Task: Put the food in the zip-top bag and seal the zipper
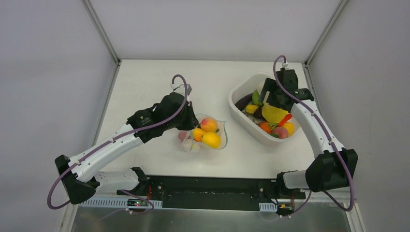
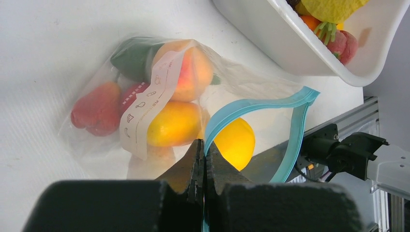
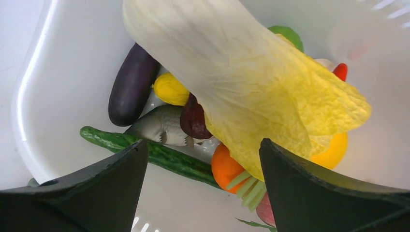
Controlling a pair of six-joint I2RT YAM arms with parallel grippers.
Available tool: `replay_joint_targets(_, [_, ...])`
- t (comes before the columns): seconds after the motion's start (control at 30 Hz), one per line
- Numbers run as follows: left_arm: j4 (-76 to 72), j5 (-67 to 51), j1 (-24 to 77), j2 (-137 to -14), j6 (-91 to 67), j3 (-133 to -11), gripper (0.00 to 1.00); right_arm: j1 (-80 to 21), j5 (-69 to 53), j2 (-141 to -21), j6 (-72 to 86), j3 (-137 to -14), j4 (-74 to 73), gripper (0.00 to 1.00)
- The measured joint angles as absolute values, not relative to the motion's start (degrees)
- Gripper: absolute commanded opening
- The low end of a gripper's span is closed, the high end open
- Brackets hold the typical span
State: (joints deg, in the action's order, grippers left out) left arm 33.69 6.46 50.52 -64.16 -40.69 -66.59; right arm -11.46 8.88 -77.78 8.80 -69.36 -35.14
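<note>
My left claw (image 2: pixel 204 145) is clenched tight on the thin teal-blue zipper strip (image 2: pixel 256 104) of the clear crinkly zip-top bag (image 2: pixel 251 79). It pinches one side of the mouth, which gapes in a loop. The bag lies on the white bench (image 1: pixel 145 87) near its middle, left of the white rounded plastic tub (image 1: pixel 238 95).

Inside the bag sit a glossy yellow toy mango (image 2: pixel 176 123), an orange-pink toy peach (image 2: pixel 191 70), a round yellow toy lemon (image 2: pixel 237 142) at the mouth, and a red toy fruit (image 2: pixel 99 108) at the bag's other end.

My right claw (image 3: pixel 203 145) hangs released over the tub, fingers spread wide either side of a pale yellow toy cabbage (image 3: pixel 251 82). Whether a leaf brushes my right finger I cannot tell. Under the cabbage lie a dark purple toy eggplant (image 3: pixel 128 84), a green toy cucumber (image 3: pixel 164 154) and an orange toy carrot (image 3: pixel 225 166).
</note>
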Motion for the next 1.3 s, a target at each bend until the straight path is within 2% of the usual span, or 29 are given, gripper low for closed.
replay_joint_targets(0.07, [33.69, 6.5, 50.52, -64.16, -40.23, -66.61, 0.0, -11.35, 9.93, -77.78, 8.75, -70.13, -36.38, 0.83])
replay_joint_targets(0.33, [35.31, 6.46, 50.52, -64.23, -36.29, -67.94, 0.0, -10.7, 14.13, -76.93, 8.91, -68.55, -42.35, 0.63])
replay_joint_targets(0.43, [36.47, 6.37, 50.5, -64.58, -34.17, -69.06, 0.0, -10.24, 15.62, -75.81, 8.49, -67.0, -43.7, 0.6])
replay_joint_targets(0.6, [36.75, 4.97, 49.8, -65.12, -31.7, -69.3, 0.0, -9.87, 18.04, -74.15, 3.75, -63.61, -43.55, 0.65])
replay_joint_targets(0.8, [37.19, 2.72, 49.04, -65.39, -29.12, -69.3, 0.0, -8.12, 20.69, -74.02, -6.42, -57.71, -39.92, 0.86])
replay_joint_targets(0.87, [37.67, 1.91, 49.01, -65.41, -28.58, -69.3, 0.0, -7.73, 20.93, -73.8, -10.66, -56.38, -36.97, 0.89])
replay_joint_targets(1.0, [38.68, 1.23, 48.99, -65.67, -27.24, -69.36, 0.0, -6.63, 18.48, -73.43, -18.28, -54.87, -32.36, 0.9])
replay_joint_targets(1.3, [40.36, 0.45, 48.27, -68.05, -25.91, -72.4, 0.0, -4.29, 1.76, -75.37, -28.8, -54.87, -31.73, 0.88])
